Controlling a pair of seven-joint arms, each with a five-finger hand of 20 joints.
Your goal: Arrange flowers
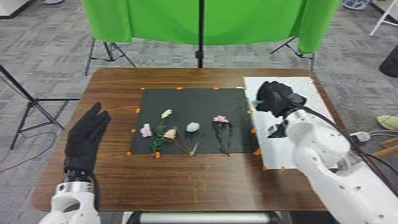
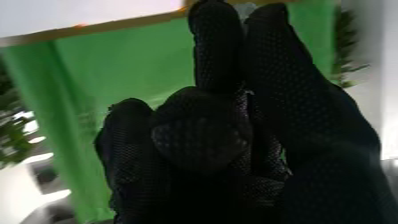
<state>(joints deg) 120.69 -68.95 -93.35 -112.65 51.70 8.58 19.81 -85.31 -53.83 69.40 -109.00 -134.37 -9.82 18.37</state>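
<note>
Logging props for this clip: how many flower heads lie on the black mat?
5 on the black mat: a pink bloom far left, a yellowish one farthest back, a peach one nearer, a pale blue one mid-mat, a second pink right. Smaller buds may be hidden.
</note>
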